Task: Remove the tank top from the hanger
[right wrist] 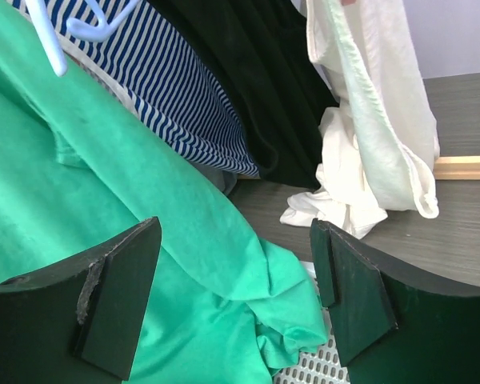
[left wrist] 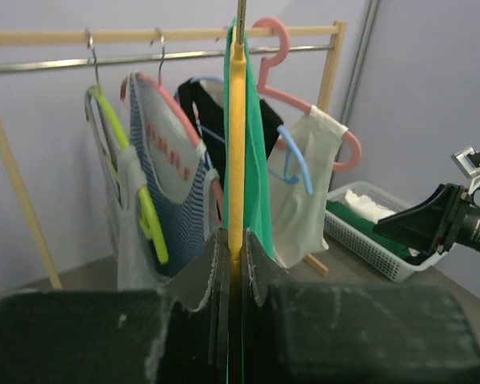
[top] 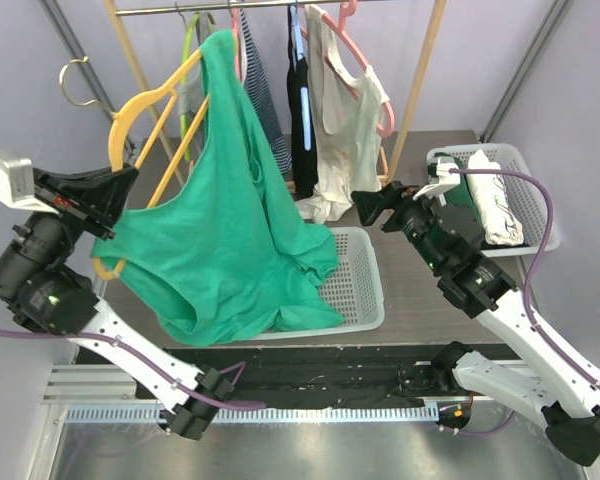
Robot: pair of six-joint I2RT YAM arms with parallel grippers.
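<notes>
A green tank top (top: 230, 230) hangs from a yellow hanger (top: 145, 110), its lower part draped into a white basket (top: 355, 290). My left gripper (top: 120, 195) is shut on the hanger's shoulder; in the left wrist view the yellow hanger (left wrist: 236, 144) rises straight up between the closed pads with the green cloth (left wrist: 260, 160) behind it. My right gripper (top: 375, 207) is open and empty, to the right of the tank top. In the right wrist view the green tank top (right wrist: 144, 240) lies below and between the open fingers (right wrist: 120, 296).
A wooden rack (top: 420, 70) at the back holds striped (top: 265, 100), black (top: 302, 110) and white (top: 350, 110) tops on hangers. A second white basket (top: 500, 190) with folded clothes stands at the right. The yellow hanger's metal hook (top: 75, 85) sticks out at the left.
</notes>
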